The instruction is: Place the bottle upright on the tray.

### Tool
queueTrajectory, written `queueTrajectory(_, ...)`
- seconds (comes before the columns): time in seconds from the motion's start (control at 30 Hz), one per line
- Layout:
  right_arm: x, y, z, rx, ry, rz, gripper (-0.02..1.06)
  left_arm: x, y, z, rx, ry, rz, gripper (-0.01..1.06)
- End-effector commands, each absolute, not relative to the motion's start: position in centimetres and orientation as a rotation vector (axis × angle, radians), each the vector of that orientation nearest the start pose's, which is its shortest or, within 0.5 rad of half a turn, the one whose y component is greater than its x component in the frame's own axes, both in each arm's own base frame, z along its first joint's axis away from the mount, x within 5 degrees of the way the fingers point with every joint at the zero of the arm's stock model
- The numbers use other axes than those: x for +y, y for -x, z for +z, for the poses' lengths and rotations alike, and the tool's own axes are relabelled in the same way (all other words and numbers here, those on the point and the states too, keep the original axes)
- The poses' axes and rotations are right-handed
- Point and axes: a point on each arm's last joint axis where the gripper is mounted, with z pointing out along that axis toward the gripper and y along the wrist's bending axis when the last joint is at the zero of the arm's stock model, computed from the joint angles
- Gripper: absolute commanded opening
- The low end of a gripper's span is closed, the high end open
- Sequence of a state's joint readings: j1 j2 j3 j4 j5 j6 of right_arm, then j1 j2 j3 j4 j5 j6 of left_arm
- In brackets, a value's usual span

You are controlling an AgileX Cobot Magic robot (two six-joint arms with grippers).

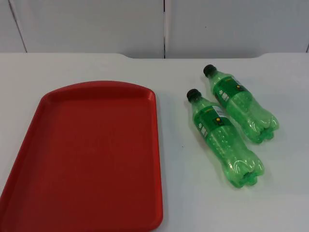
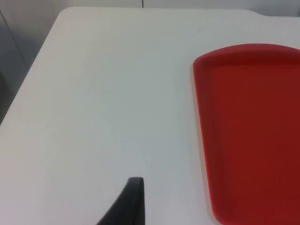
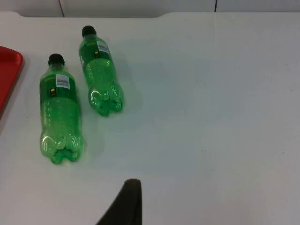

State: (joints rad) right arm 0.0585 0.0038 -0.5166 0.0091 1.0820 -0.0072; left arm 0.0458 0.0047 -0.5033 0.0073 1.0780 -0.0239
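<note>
A flat red plastic tray (image 1: 87, 159) with rounded corners and a raised rim lies on the white bench (image 1: 193, 203), towards the left arm's side. Two green plastic bottles with black caps lie on their sides on the bench beside the tray, towards the right arm's side, apart from it and not on it. The nearer green bottle (image 1: 224, 139) lies just beside the farther green bottle (image 1: 240, 103); they run roughly parallel, caps pointing towards the grey partition wall (image 1: 96, 24).

The left hand (image 2: 129, 204) hangs above bare bench beside the tray's edge; whether it is wide or narrow cannot be told. The right hand (image 3: 126, 204) hangs above bare bench, well apart from both bottles; its spread cannot be told either.
</note>
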Motion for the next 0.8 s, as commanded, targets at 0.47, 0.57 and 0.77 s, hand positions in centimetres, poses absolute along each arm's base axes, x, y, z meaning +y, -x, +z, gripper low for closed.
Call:
queueTrajectory(0.47, 0.0, 0.7, 28.0, 2.044, 0.064, 0.035, 0.95, -0.1, 2.2, 31.3, 1.910, 0.076, 0.016, 1.05)
queueTrajectory(0.57, 0.0, 0.7, 28.0, 2.044, 0.064, 0.035, 0.95, -0.4, 1.8, 31.8, 1.930, 0.072, -0.031, 1.05)
queueTrajectory(0.77, 0.0, 0.7, 28.0, 2.044, 0.064, 0.035, 0.95, -0.8, -0.6, 32.4, 2.038, 0.077, -0.105, 1.05)
